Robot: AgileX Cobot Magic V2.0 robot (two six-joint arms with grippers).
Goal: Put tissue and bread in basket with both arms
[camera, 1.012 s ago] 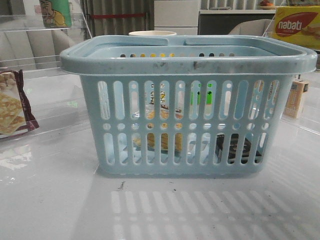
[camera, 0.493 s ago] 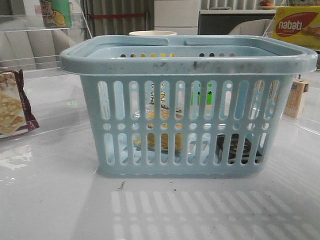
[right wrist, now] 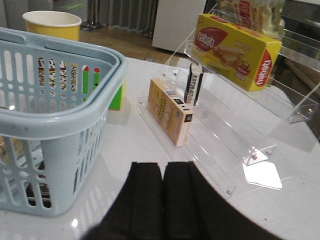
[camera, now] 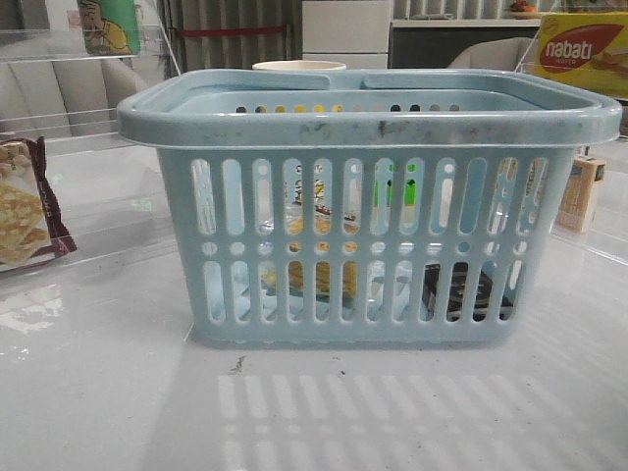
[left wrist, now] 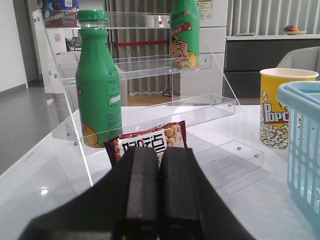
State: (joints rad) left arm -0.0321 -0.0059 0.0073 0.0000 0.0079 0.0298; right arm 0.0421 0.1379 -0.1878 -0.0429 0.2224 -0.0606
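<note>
Inside basket, bread and tissue lie apart from both closed, empty tools

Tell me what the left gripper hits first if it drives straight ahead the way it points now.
Likely the maroon-edged cracker packet, lying just beyond the shut left gripper before the clear acrylic shelf; depth is uncertain.

We see the basket in scuffed matt plastic, the table glossy and mirror-smooth, the shelves clear acrylic, the bottle shiny plastic, each claw matt black.
</note>
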